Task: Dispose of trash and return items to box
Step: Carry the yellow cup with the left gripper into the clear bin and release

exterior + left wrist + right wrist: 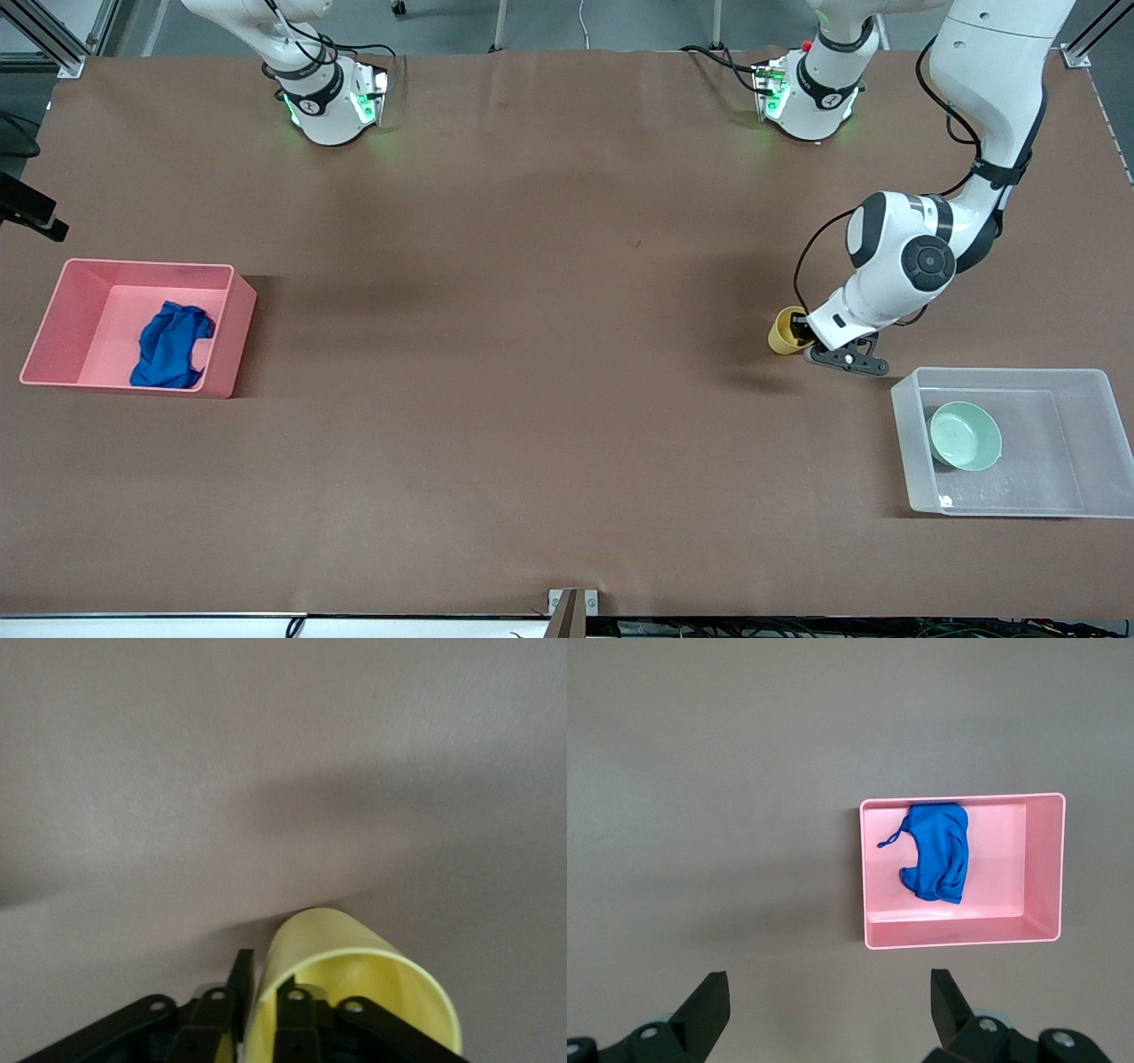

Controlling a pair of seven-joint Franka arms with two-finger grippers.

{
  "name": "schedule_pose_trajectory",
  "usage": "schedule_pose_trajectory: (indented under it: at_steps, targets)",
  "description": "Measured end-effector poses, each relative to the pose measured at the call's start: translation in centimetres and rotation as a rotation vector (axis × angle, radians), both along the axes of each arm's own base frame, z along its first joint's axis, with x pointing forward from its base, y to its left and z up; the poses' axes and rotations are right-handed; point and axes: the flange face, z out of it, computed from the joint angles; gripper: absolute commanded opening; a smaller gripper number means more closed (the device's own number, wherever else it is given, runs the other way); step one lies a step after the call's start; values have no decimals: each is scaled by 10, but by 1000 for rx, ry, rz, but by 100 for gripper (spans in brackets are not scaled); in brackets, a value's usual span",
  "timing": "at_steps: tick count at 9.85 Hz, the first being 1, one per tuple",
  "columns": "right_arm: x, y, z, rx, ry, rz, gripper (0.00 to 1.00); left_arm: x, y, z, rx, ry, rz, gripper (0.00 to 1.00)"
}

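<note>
Cup [783, 331] on counter [549, 354], beside the box [1010, 383]; left end effector [257, 1010] pinches its rim, one finger inside. Bowl [965, 435] in box. Trash [170, 346] in pink bin [53, 319]. Right end effector [829, 1001] spread, empty, above the bin.

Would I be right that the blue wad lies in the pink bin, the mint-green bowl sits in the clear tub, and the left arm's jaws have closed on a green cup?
Not quite: the small cup the left gripper clamps is yellow, as the left wrist view shows. The rest stands.

pink bin [232, 341] | on brown table [532, 354] | right arm's end
</note>
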Motion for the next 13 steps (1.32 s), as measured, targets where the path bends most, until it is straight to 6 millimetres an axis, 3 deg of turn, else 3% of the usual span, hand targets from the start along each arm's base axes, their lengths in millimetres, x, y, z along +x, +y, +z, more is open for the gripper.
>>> schedule_pose_trajectory:
  at_steps: [3,4,6,7,8,10,11,13]
  targets:
    - [0,5,3,-1,-7,9,100,32,12,71,11,-70,13,0]
    - [0,5,3,-1,-9,9,100,52,32,107,28,-62,5,0]
    - [0,5,3,-1,-10,9,100,92,102,171,71,-86,-13,0]
    - [0,5,3,-1,-10,9,100,110,141,180,96,-109,-18,0]
    - [0,5,3,-1,-11,9,100,127,177,173,94,-121,-9,0]
    - [0,5,4,-1,-11,9,100,146,238,128,53,-108,0,0]
    - [0,5,4,-1,-12,9,100,153,257,102,53,-93,-5,0]
    - [0,5,4,-1,-12,9,100,161,262,58,61,-54,-11,4]
